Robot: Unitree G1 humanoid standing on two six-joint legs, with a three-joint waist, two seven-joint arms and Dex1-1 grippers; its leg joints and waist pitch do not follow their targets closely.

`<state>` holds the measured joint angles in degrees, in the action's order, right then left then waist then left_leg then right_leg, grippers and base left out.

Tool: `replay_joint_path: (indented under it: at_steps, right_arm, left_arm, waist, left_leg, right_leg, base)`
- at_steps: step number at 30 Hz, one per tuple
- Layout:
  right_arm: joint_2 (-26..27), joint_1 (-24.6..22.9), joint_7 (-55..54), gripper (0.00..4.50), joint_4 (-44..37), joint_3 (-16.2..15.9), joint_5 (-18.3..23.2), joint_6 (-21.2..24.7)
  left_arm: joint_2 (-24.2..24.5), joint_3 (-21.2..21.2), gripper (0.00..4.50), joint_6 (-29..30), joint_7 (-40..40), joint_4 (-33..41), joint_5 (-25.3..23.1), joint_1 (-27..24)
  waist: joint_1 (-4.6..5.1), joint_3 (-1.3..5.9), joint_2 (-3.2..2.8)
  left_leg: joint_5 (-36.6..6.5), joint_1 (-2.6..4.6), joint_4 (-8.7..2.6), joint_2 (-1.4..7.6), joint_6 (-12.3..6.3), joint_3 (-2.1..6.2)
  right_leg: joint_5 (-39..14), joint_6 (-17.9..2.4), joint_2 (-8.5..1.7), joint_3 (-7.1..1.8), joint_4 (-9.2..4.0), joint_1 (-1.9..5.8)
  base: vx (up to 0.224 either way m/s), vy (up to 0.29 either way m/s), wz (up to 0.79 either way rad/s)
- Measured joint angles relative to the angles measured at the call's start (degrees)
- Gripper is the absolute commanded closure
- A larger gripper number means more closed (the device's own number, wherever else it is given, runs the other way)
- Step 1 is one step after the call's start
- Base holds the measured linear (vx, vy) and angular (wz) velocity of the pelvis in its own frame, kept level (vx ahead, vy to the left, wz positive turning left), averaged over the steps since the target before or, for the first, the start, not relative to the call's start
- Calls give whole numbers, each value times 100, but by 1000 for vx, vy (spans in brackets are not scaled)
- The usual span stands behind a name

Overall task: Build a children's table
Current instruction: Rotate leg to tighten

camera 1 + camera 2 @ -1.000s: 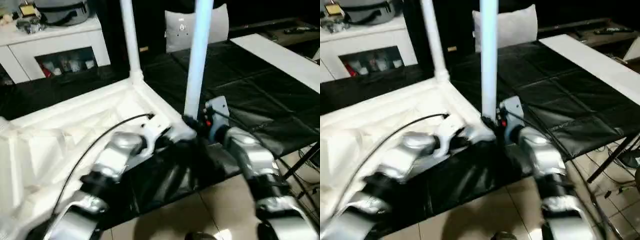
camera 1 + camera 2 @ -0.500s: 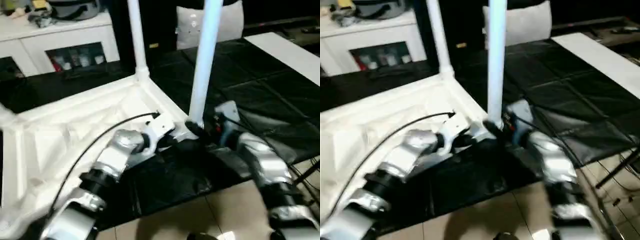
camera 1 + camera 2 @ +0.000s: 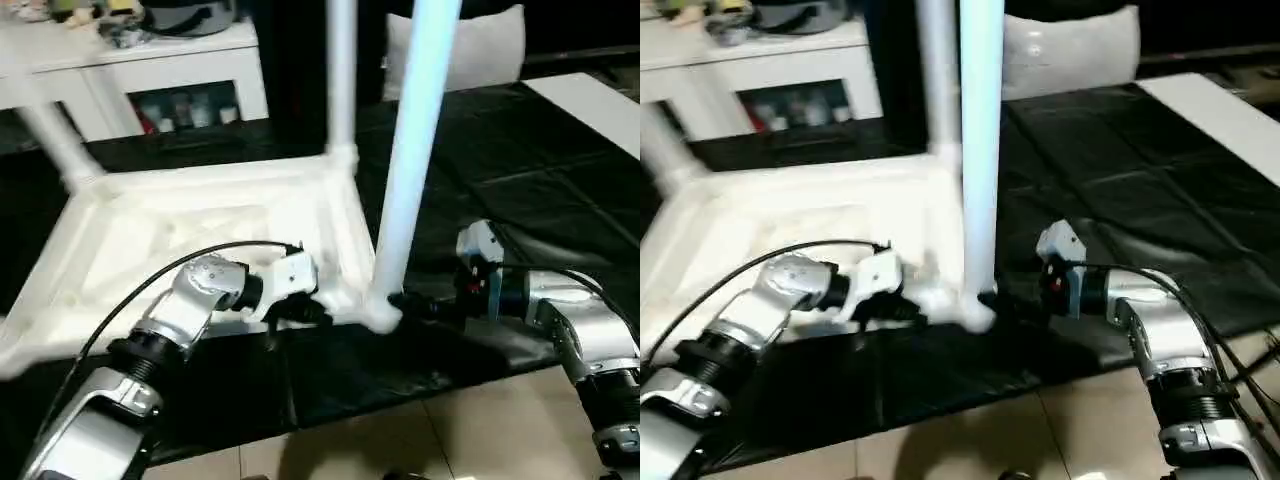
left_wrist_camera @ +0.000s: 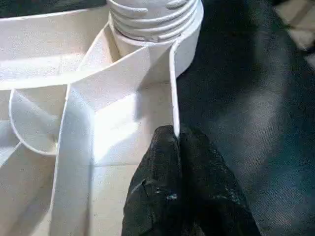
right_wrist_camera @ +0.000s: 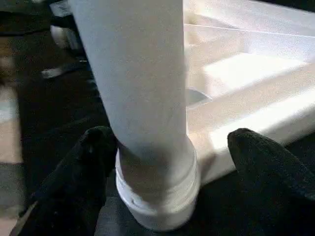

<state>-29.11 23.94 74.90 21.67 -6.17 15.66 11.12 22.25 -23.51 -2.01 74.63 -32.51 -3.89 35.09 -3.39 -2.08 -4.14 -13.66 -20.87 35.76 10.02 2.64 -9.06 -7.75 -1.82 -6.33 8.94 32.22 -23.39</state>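
The children's table lies upside down on a black mat; its white ribbed top [image 3: 150, 225] faces up. A long white leg [image 3: 410, 170] stands in the near right corner socket [image 3: 375, 312]. Two more legs rise at the far right corner [image 3: 340, 80] and the far left corner [image 3: 50, 140]. My left gripper [image 4: 174, 142] is shut on the thin rim wall of the top, close to that near socket. My right gripper [image 3: 415, 303] is open at the base of the near leg, with its fingers [image 5: 96, 147] standing on either side of the leg and the far one well clear of it.
A white cabinet [image 3: 180, 70] with glass doors stands at the back left. A white pillow [image 3: 490, 50] sits behind the mat [image 3: 520, 180]. A white board [image 3: 590, 100] lies at the far right. Tiled floor [image 3: 420, 430] starts at the mat's near edge.
My right gripper's fingers have spread apart off the base of the near leg. The camera has swung, bringing the far left leg into view. The left gripper keeps its pinch on the rim.
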Motion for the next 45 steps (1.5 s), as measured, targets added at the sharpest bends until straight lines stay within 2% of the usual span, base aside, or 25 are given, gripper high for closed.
replay_joint_path:
  at_steps: [7,13,17,22,25,28,30,33,35,38,40,41,42,45]
  right_arm:
    - [-108,-27,738,135,-350,-283,217,413]
    - [-156,-27,939,187,-366,-396,270,626]
    - [-156,-27,940,223,-367,-419,269,646]
    - [-149,-28,894,237,-409,-418,261,691]
    - [6,-158,610,241,-578,-339,262,768]
    - [239,-160,-16,243,-632,-221,209,928]
    - [555,-144,-694,245,-596,-54,74,969]
    - [927,-17,-1707,248,-477,127,-179,985]
    - [1226,165,-2510,249,-313,281,-353,1090]
    - [1550,364,-3364,249,-134,443,-481,1195]
    - [1667,408,-3692,249,-78,506,-515,1162]
    - [1735,413,-3850,216,-32,543,-550,1057]
    - [1774,424,-3934,195,20,566,-578,959]
    - [1878,509,-4118,176,249,603,-626,799]
  left_arm:
    - [23,-119,450,-335,407,-223,-2,128]
    - [-52,-234,450,-458,595,-275,-2,188]
    - [-84,-233,450,-531,657,-368,-3,213]
    - [-89,-228,450,-520,658,-384,-1,214]
    - [-111,-116,450,-167,610,-247,75,134]
    - [-104,41,450,333,291,-87,47,34]
    - [-154,258,450,811,-148,121,5,-107]
    - [-384,482,450,1485,-828,400,-34,-216]
    - [-702,674,450,1969,-1444,561,-46,-293]
    - [-1062,812,450,2314,-2100,670,-78,-336]
    - [-1209,824,450,2427,-2387,755,-135,-359]
    - [-1296,830,450,2475,-2556,810,-173,-377]
    - [-1354,845,450,2481,-2652,813,-205,-377]
    - [-1438,849,450,2484,-2791,843,-218,-367]
  waist:
    - [-66,0,1]
    - [-180,0,1]
    - [-181,0,1]
    - [-178,0,1]
    - [-148,0,1]
    - [-51,1,-1]
    - [88,2,-2]
    - [350,-1,2]
    - [538,-4,6]
    - [717,-6,20]
    - [761,-5,24]
    - [770,-5,23]
    - [768,-5,23]
    - [727,-4,21]
  left_leg:
    - [1,11,0,0,1,-7]
    - [0,33,-1,0,3,-23]
    - [-2,42,-1,0,6,-29]
    - [-8,56,-2,0,17,-32]
    - [-9,73,-10,2,22,-45]
    - [-6,89,-13,2,48,-49]
    - [2,90,-14,2,63,-49]
    - [4,85,-12,0,67,-49]
    - [3,80,-12,-1,65,-50]
    - [-1,69,-14,-1,61,-38]
    - [-1,61,-22,0,61,-28]
    - [-2,54,-27,1,57,-17]
    - [0,46,-29,1,53,-9]
    - [15,17,-34,3,28,6]
  right_leg:
    - [0,1,-1,-6,7,3]
    - [-5,8,-1,-17,7,10]
    - [-17,28,-2,-22,7,18]
    - [-20,33,-2,-25,7,27]
    - [-20,33,-1,-34,11,30]
    - [-20,33,-1,-36,19,35]
    - [-20,33,-1,-35,19,35]
    - [-20,33,-1,-30,-7,34]
    - [-20,33,-2,-29,-19,34]
    - [-20,34,-1,-15,-22,33]
    - [-19,34,-1,-6,-21,31]
    - [-19,34,0,4,-20,29]
    - [-20,34,0,10,-20,26]
    - [-24,40,2,22,-20,10]
  base:
    - [0,0,0]
    - [0,0,0]
    - [0,0,0]
    - [0,0,0]
    - [0,0,0]
    - [0,0,0]
    - [0,0,0]
    - [0,0,0]
    - [0,0,0]
    - [0,0,0]
    - [0,0,0]
    - [0,0,0]
    - [0,0,0]
    - [0,0,0]
